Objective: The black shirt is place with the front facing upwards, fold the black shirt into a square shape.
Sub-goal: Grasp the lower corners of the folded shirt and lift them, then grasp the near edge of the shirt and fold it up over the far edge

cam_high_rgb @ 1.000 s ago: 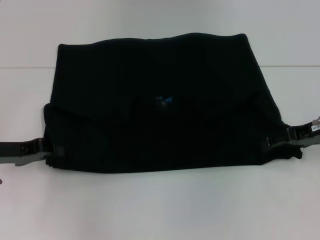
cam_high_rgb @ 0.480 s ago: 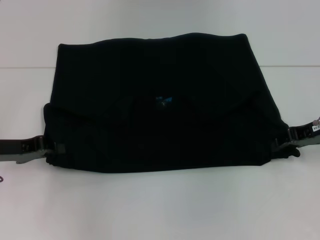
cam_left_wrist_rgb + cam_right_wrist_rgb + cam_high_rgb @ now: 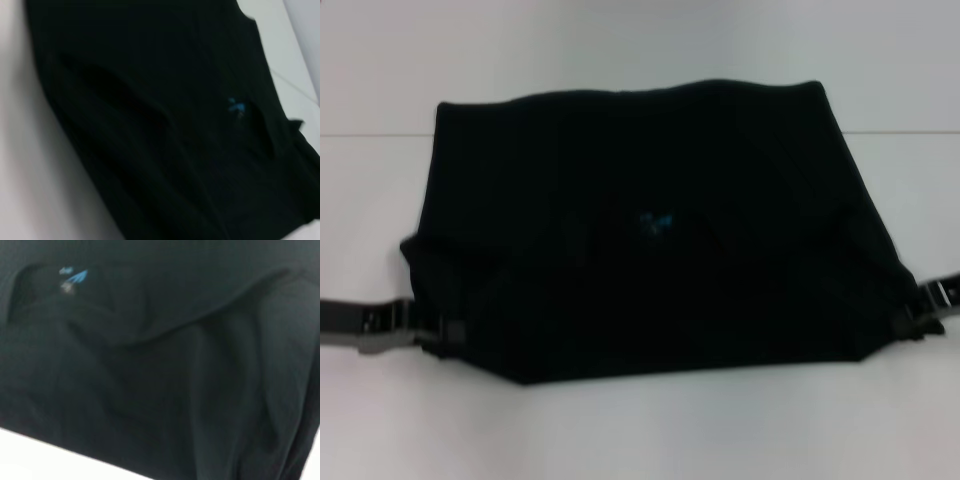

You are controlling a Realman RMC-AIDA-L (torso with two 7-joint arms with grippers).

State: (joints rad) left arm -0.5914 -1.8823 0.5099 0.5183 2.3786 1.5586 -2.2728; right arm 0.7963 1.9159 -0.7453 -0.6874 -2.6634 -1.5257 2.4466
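- Black shirt (image 3: 640, 240): large, soft, plain black cloth, lying across the middle of the white bench (image 3: 640, 430). No lettering showed on the visible surface.
- Outline in the head view: roughly a trapezoid, narrower along the far edge and wider toward the near edge, with both near corners drawn outward.
- Neck label (image 3: 656, 222): a small teal mark near the centre of the cloth, also seen in the left wrist view (image 3: 235, 106) and the right wrist view (image 3: 74, 276).
- Surface: a curved fold line ran across the middle, with soft ridges and creases in the near half.
- Left hand (image 3: 438, 330): at the near left corner of the shirt, low on the bench, closed on the cloth's edge.
- Right hand (image 3: 912, 314): at the near right corner, likewise gripping the cloth's edge.
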